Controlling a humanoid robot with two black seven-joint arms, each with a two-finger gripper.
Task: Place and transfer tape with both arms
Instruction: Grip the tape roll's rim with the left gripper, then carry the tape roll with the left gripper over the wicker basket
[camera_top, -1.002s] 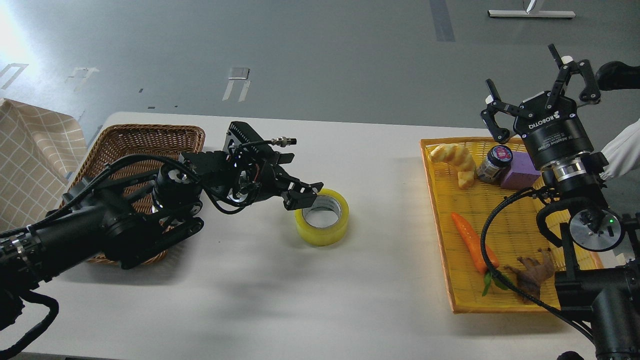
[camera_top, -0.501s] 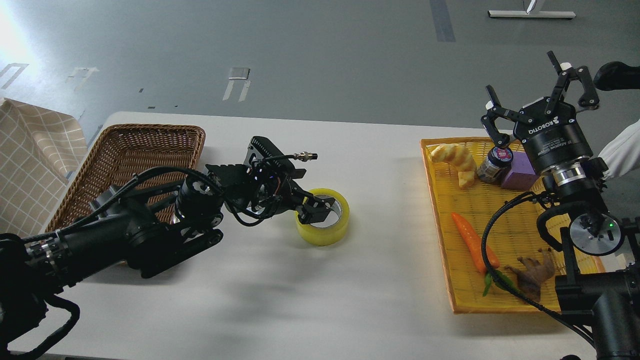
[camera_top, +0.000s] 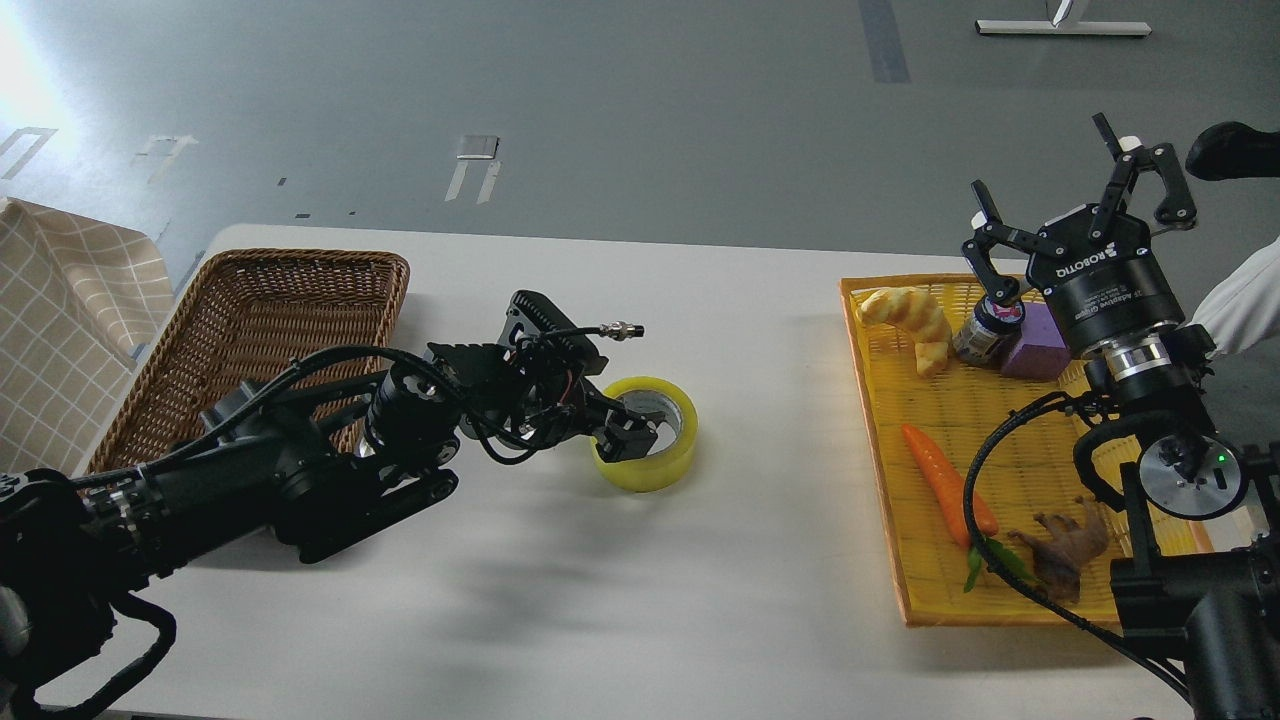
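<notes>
The tape (camera_top: 668, 460), a wide yellow roll with a grey-white core, lies flat on the white table (camera_top: 600, 600) near its middle. My left gripper (camera_top: 626, 436) reaches in from the left and sits at the roll's near-left rim, with a finger down inside the core. Its fingers are dark and overlap, so I cannot tell whether they grip the wall. My right gripper (camera_top: 1075, 195) is open and empty, fingers spread, raised above the far end of the yellow tray, well apart from the tape.
A brown wicker basket (camera_top: 250, 300) stands at the table's back left, under my left arm. A yellow tray (camera_top: 890, 500) on the right holds a bread roll (camera_top: 910, 320), a jar (camera_top: 985, 332), a purple block (camera_top: 1035, 345), a carrot (camera_top: 945, 480) and a brown root (camera_top: 1060, 550). A checked cloth (camera_top: 60, 320) lies far left.
My left gripper has moved right and down from beside the roll onto its left rim, a finger entering the core. The tape has not moved. My right gripper shifted slightly.
</notes>
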